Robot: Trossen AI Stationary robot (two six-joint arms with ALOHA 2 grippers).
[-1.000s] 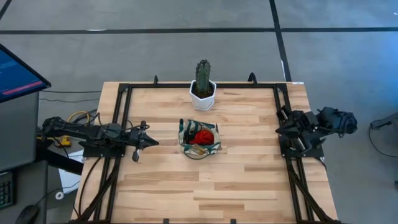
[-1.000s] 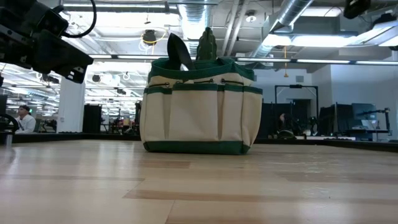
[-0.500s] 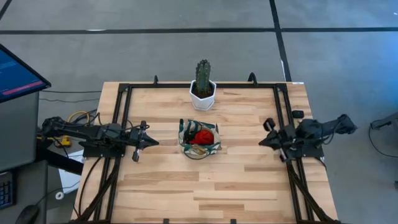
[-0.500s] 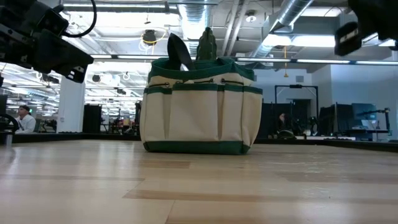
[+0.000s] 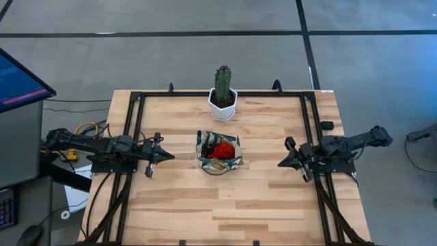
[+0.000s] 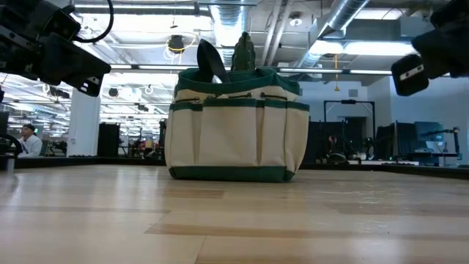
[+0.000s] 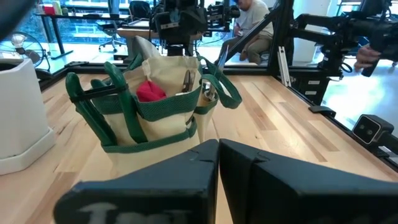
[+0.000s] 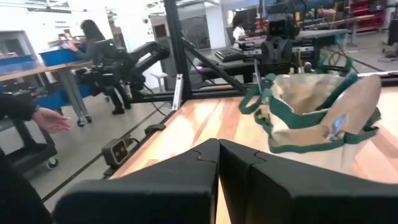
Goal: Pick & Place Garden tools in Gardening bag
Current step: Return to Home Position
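Both grippers, seen from above, with the gardening bag between them.

Left gripper [image 5: 169,156]: fingers [image 7: 155,186] are pressed together along one seam. They hold nothing and touch nothing. The left arm lies low and stretched out over the table's [image 5: 205,205] left rail. Its gripper points right toward the gardening bag [image 5: 218,153] and is well apart from it.

Right gripper [image 5: 282,163]: fingers [image 8: 298,193] likewise meet with no gap, and they are empty. The right arm reaches in from the table's right edge. It is extended nearly straight and aimed left at the bag, with clear table between gripper and bag. In the low view both grippers hang above the tabletop, one at each side.

The bag stands upright near the table's centre, with its green loop handles raised. A round red object lies inside, and other garden tools are packed around it. A dark trowel blade [image 6: 211,59] rises above the rim.

Beyond the bag, at the far edge, a cactus [image 5: 222,83] stands in a white pot [image 5: 222,106], apart from the bag.

A person's hand [image 8: 46,118] shows in the room past the table.
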